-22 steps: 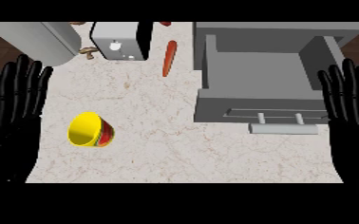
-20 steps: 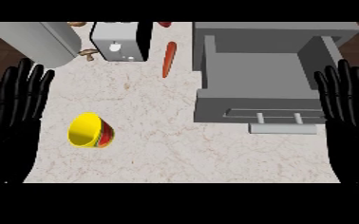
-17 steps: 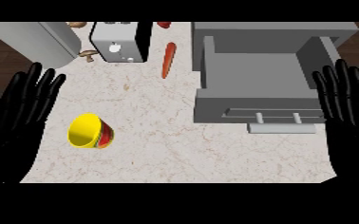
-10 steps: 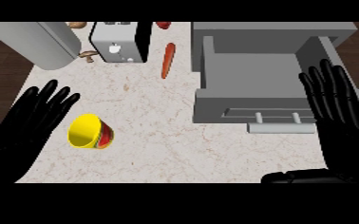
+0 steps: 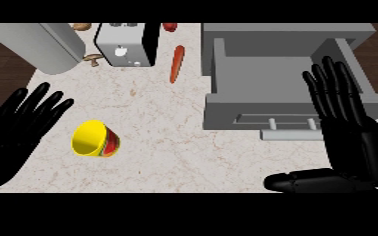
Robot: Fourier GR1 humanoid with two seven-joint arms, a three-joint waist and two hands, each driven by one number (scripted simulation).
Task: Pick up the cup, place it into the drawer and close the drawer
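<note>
Standing upright on the pale marbled counter point(image 5: 162, 130), the cup point(image 5: 95, 139) sits at the lower left of the head view, well apart from the drawer. Its inside and rim are bright yellow; the outer wall shows a red band with a bit of green near the base. The mouth faces up.

Left hand point(image 5: 26, 122): black, fingers straight and spread, holding nothing. It shows at the left edge, just beside the cup, with a narrow gap of counter between the fingertips and the yellow rim.

Right hand point(image 5: 345, 127): black, fingers straight and slightly fanned, thumb stretched out to the left along the lower edge. It holds nothing. The fingers overlap the right part of the open drawer point(image 5: 284, 87).

The drawer is grey, pulled out, its interior bare. A bar handle point(image 5: 291, 124) sits on its front face.

Along the back of the counter: a grey cylinder point(image 5: 44, 45) at the far left, a grey and black boxy appliance point(image 5: 127, 44), a carrot point(image 5: 176, 63) lying lengthwise between appliance and drawer, and a small red item point(image 5: 170, 26) at the top edge. Small brown items point(image 5: 93, 58) lie between the cylinder and the appliance; what they are is unclear.
</note>
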